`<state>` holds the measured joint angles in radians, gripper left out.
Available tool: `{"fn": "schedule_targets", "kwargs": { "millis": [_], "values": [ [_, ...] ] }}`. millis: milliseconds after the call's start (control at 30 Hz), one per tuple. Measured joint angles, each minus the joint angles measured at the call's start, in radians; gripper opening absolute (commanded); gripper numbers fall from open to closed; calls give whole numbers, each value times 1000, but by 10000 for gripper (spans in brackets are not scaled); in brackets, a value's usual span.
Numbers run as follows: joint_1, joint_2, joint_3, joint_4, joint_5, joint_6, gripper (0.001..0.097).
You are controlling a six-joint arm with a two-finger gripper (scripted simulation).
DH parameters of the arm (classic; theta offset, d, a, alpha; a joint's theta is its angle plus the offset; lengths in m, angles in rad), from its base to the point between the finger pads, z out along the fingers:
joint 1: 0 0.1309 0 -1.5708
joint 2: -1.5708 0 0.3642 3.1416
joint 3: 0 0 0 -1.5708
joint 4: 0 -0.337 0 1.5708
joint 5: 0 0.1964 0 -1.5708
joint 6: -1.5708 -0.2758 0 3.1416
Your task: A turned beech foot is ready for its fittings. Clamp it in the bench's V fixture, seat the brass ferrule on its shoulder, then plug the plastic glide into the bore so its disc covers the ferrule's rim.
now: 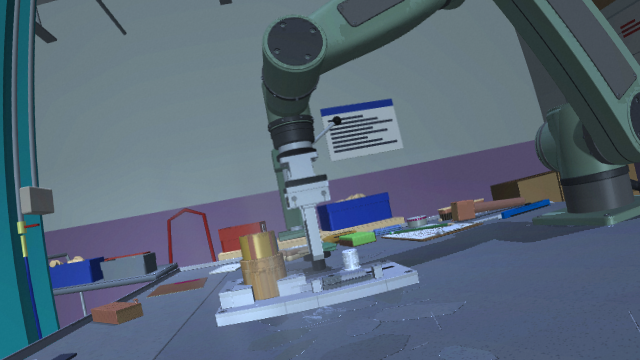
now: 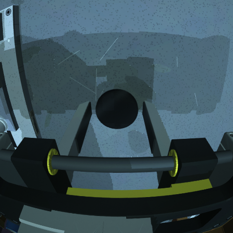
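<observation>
A black round plastic glide (image 2: 116,108) lies on the bench top between the fingers of my gripper (image 2: 116,110), seen from above as a dark disc. The gripper (image 1: 318,262) is open and holds nothing, lowered to the bench just behind the V fixture (image 1: 315,292). The beech foot (image 1: 263,275) stands upright in the fixture's left end, with the brass ferrule (image 1: 258,245) seated on top of it. A small silver clamp knob (image 1: 351,259) stands on the fixture to the right of the gripper.
The arm's green base (image 1: 595,195) stands on the right of the bench. Behind the fixture lie a blue box (image 1: 355,210), a red box (image 1: 241,235), a green block (image 1: 357,238) and a mallet (image 1: 480,207). A brown block (image 1: 116,312) lies near the left edge.
</observation>
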<state>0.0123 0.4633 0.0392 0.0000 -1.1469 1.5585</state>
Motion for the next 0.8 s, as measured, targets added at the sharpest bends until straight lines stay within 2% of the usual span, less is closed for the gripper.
{"fn": "schedule_targets", "kwargs": {
  "millis": [367, 800],
  "values": [
    [0, 0, 0, 0, 1, 0, 635],
    [0, 0, 0, 0, 1, 0, 375]
  ]
}}
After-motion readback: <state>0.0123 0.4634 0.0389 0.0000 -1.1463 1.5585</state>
